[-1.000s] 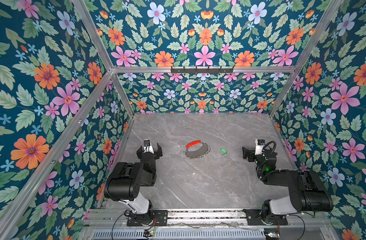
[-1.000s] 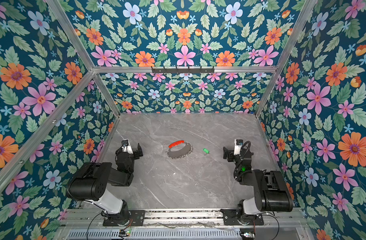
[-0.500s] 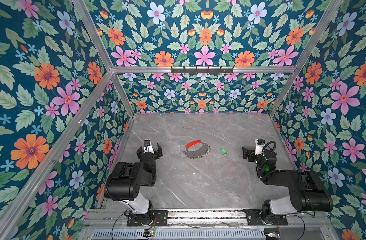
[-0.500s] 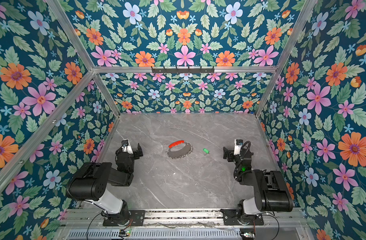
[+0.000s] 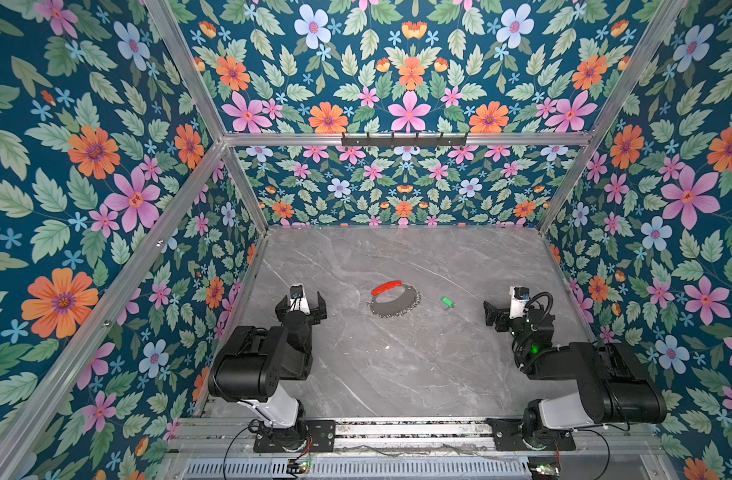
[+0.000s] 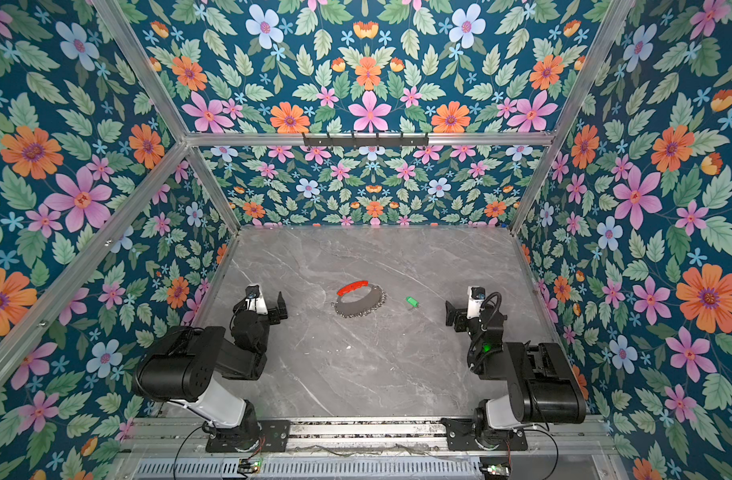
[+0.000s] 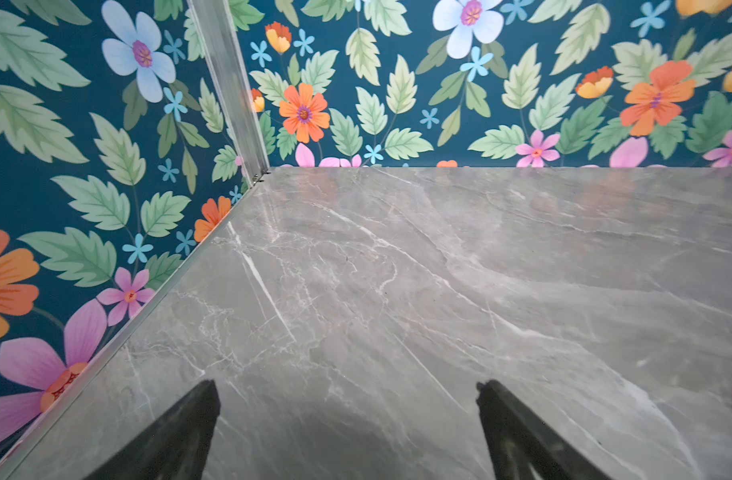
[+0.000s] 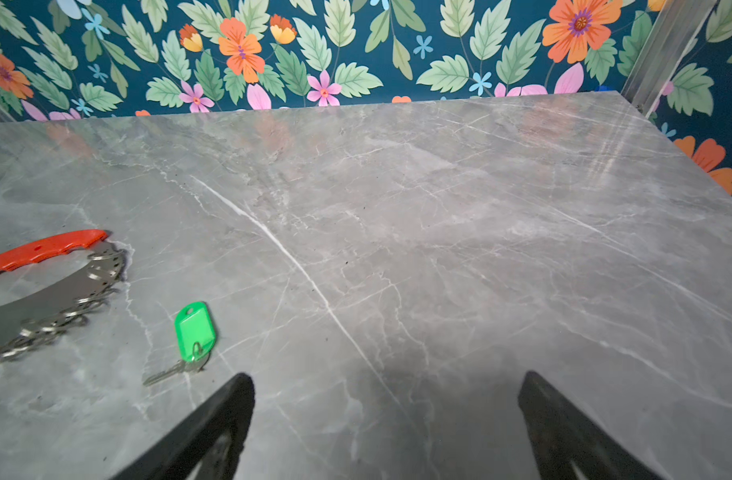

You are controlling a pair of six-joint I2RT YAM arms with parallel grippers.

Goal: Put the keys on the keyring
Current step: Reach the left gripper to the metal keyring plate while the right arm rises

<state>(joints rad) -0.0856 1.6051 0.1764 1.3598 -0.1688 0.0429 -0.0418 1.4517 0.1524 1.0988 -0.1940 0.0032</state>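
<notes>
The keyring point(image 5: 397, 305) point(image 6: 362, 306) lies flat mid-table in both top views, a grey hoop fringed with small silver loops, with a red segment point(image 5: 387, 287) on its far side. The key point(image 5: 447, 301) point(image 6: 411, 301), with a green plastic head, lies apart just to its right. The right wrist view shows the key point(image 8: 194, 332) and part of the keyring point(image 8: 44, 307) to one side of my open right gripper point(image 8: 387, 377) point(image 5: 514, 311). My left gripper point(image 7: 347, 386) point(image 5: 301, 305) is open over bare table, left of the keyring. Neither gripper holds anything.
The grey marble table point(image 5: 397, 365) is closed in by floral walls on three sides with aluminium posts. A black hook rail point(image 5: 404, 140) hangs high on the back wall. Both arm bases sit on the front rail point(image 5: 397, 428).
</notes>
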